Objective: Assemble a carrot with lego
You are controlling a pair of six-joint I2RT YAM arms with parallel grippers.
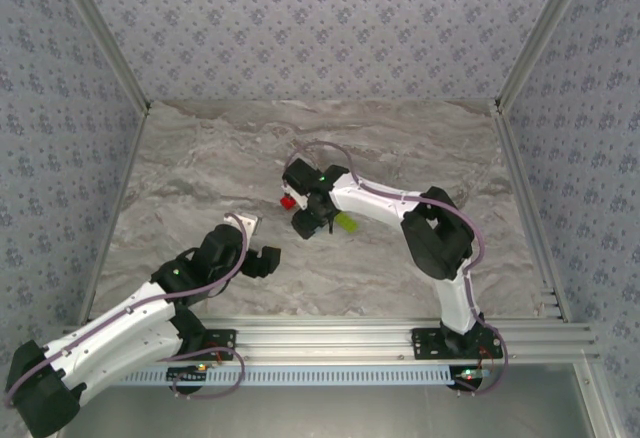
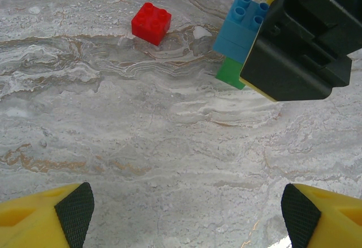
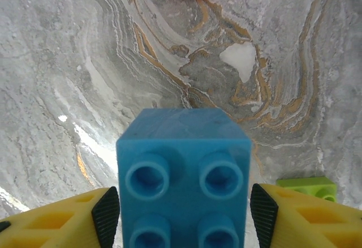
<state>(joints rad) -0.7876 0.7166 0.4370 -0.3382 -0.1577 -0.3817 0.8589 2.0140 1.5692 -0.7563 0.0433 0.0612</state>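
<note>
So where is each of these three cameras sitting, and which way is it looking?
Top external: fixed above and behind the arms, looking down on the table; the left arm and right arm both show.
Left wrist: on the left arm, looking across the table at the red brick and blue brick; left fingers at the bottom corners.
Right wrist: on the right arm, looking down past the blue brick between the right fingers.
Shared: the red brick shows in all three.

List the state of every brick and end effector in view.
left end effector: open, empty.
right end effector: shut on blue-green stack.
blue-green stack: joined, gripped.
red brick: loose on table, studs up.
lime brick: loose on table.
</note>
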